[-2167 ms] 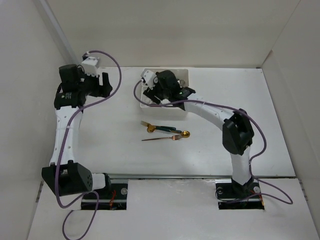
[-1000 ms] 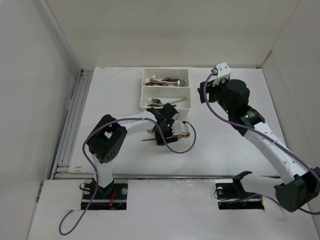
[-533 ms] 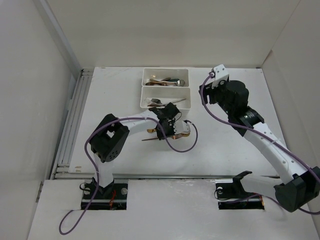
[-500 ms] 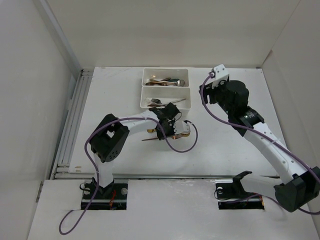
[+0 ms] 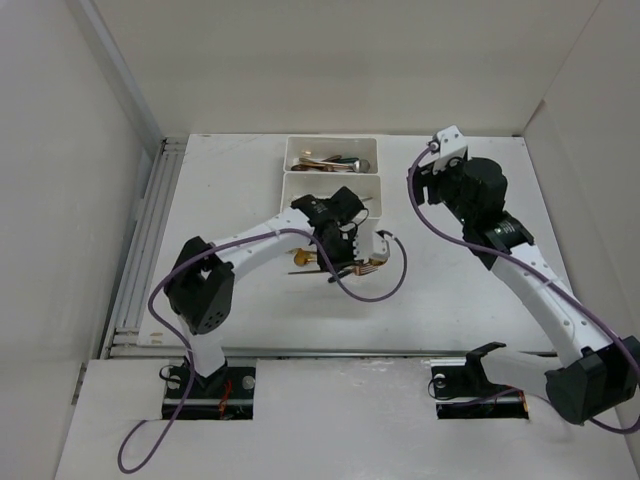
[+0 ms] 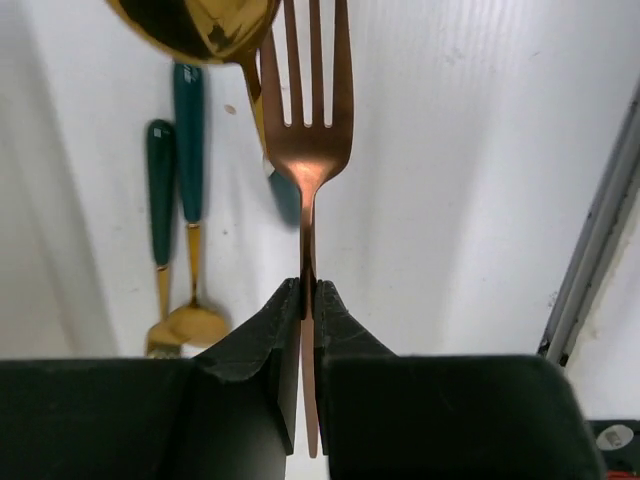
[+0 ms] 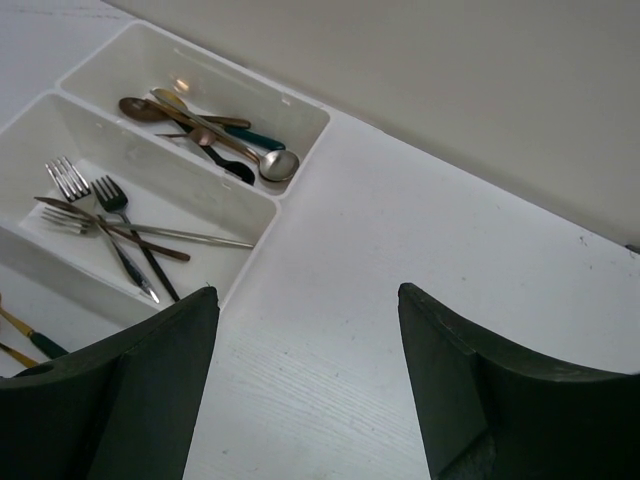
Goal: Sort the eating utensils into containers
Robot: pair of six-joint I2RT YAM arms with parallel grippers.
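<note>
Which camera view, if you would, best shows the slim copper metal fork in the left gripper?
Left wrist: the slim copper fork appears close up, handle pinched by the left gripper. Top external shows only a small glint; right wrist misses it.

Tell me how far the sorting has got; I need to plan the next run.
Done: spoons in the far tray, forks in the near tray. In hand: a copper fork, clamped by the left hand; right hand open, empty. Left: a gold spoon, a green-handled fork and a green-handled spoon outside the trays.
</note>
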